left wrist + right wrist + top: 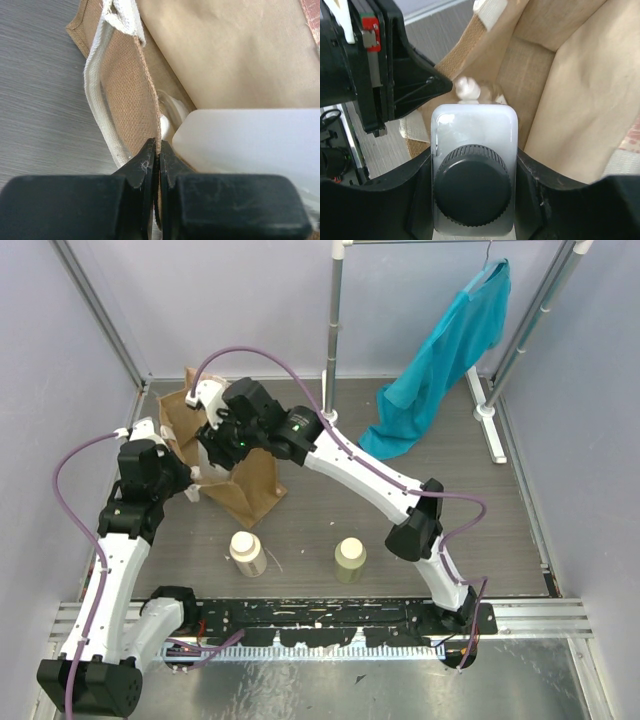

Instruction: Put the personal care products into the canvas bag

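Observation:
The tan canvas bag (250, 478) stands upright at the back left, with its whitish strap (94, 95) hanging outside. My left gripper (192, 480) is shut on the bag's rim (150, 100) and holds the mouth open. My right gripper (215, 432) is shut on the white rectangular bottle with a dark cap (472, 182), held in the bag's mouth (570, 95); that bottle also shows in the left wrist view (250, 142). A white cap (467, 89) shows below it inside the bag. The cream round bottle (248, 553) and the olive-green round bottle (349, 560) stand on the table.
A teal garment (450, 350) hangs from a metal rack (333, 330) at the back right. The rack's base bar (490, 425) lies along the right side. A black rail (330, 625) runs along the near edge.

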